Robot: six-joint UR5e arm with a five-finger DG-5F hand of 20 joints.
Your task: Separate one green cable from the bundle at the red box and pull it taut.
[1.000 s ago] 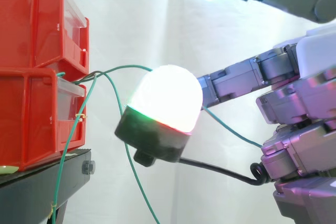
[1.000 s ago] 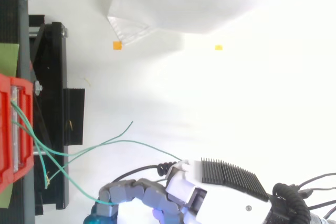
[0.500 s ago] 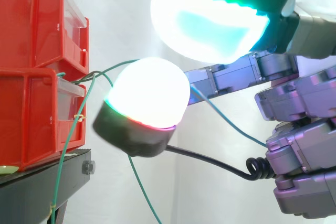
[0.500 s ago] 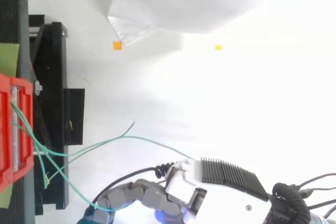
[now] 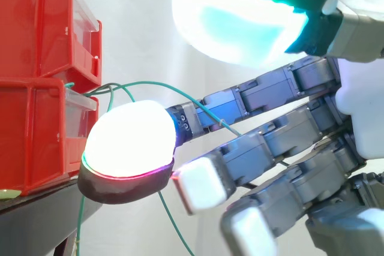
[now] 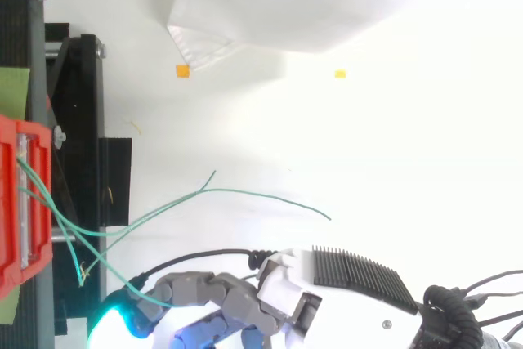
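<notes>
**Hand reaches in as the long strand swings clear**

The two stacked red plastic bins sit on the one black metal stand at the left; the green cable bundle comes out of the lower bin.

The one grey robot hand has stretched toward the bins in the last second; its fingers are straight and fanned apart, and the white-glowing fingertip pad that hung well clear of the bins is now just beside the lower one; the thumb's cyan-lit pad stands well above the fingers, so nothing is pinched.

The thin green cables fan out from the bin; I count about four strands in the top view, though they overlap near the bin; the longest strand, which a second ago ran up to the hand, now ends free and apart from it; a shorter strand lies across the upper finger in the side view; I judge that no strand is separated or taut yet, and the reach looks like a fresh try.

One small orange square and one yellow square lie well apart on the white floor.
</notes>
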